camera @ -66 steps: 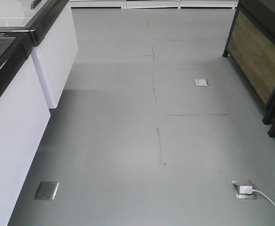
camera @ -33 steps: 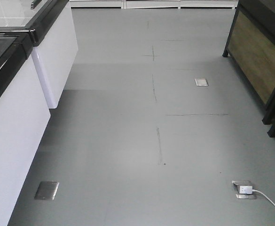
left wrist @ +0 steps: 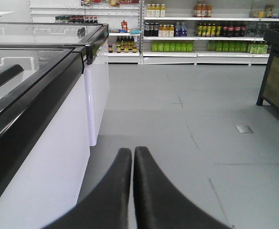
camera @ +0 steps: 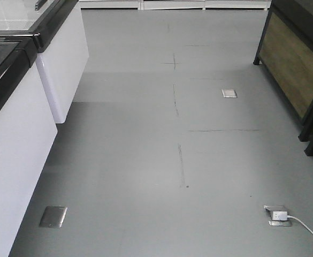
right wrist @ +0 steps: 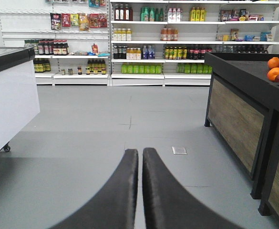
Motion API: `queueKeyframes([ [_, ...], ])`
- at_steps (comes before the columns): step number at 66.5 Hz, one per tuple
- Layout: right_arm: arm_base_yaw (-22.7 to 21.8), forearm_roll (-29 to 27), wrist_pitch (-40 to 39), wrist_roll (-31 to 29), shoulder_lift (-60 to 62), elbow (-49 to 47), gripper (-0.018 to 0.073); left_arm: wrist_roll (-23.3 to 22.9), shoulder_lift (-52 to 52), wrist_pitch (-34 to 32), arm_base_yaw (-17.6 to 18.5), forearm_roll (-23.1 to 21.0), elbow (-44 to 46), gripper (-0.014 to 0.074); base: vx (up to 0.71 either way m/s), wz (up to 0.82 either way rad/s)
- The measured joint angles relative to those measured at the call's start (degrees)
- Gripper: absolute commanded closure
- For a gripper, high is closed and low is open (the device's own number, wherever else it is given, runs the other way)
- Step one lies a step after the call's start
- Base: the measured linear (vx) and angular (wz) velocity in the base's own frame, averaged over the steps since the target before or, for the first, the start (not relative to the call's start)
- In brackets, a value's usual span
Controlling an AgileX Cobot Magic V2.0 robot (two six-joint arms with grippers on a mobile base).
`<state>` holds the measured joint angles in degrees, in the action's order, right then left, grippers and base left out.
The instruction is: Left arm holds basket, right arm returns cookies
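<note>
While both wrist cameras are looking along a shop aisle with a grey floor (camera: 145,160), the left gripper (left wrist: 132,157) is pressing its two black fingers (left wrist: 115,191) together, with only a hairline gap and nothing between them. The right gripper (right wrist: 140,157) is doing the same, clenched on empty air. White chest freezers (left wrist: 58,152) with black rims are lining the left side of the aisle. A black stand (right wrist: 234,114) with wood panels is standing on the right, carrying oranges (right wrist: 274,62) on top. Shelves (right wrist: 158,45) of bottled drinks are filling the far wall. A white plug (camera: 278,215) is sitting in a floor socket, its cable trailing off to the right. Neither the basket nor the cookies is showing in any view, so I cannot tell where they are
</note>
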<state>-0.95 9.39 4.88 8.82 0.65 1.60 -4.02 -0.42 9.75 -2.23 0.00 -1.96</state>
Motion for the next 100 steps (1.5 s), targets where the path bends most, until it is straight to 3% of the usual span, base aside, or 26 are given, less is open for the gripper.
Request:
queueKeyframes([
  [21, 0.0, 0.0, 0.0, 0.0, 0.0, 0.0, 0.0565, 0.2, 0.0, -4.7, 0.0, 0.0, 2.3, 0.0602, 0.0, 0.0],
  [35, 0.0, 0.0, 0.0, 0.0, 0.0, 0.0, 0.0565, 4.0, 0.2, -6.6, 0.0, 0.0, 10.1, 0.0602, 0.0, 0.0],
  [43, 0.0, 0.0, 0.0, 0.0, 0.0, 0.0, 0.0565, 7.2, 4.1, -3.1, 0.0, 0.0, 18.0, 0.0602, 0.0, 0.0],
  [55, 0.0, 0.0, 0.0, 0.0, 0.0, 0.0, 0.0565, 8.1, 14.9, 7.0, 0.0, 0.0, 28.2, 0.0602, 0.0, 0.0],
  [70, 0.0, 0.0, 0.0, 0.0, 0.0, 0.0, 0.0565, 7.8, 27.9, 15.6, 0.0, 0.0, 31.6, 0.0602, 0.0, 0.0],
  [100, 0.0, 0.0, 0.0, 0.0, 0.0, 0.0, 0.0565, 7.8, 31.0, 16.6, 0.0, 0.0, 31.6, 0.0559, 0.0, 0.0],
])
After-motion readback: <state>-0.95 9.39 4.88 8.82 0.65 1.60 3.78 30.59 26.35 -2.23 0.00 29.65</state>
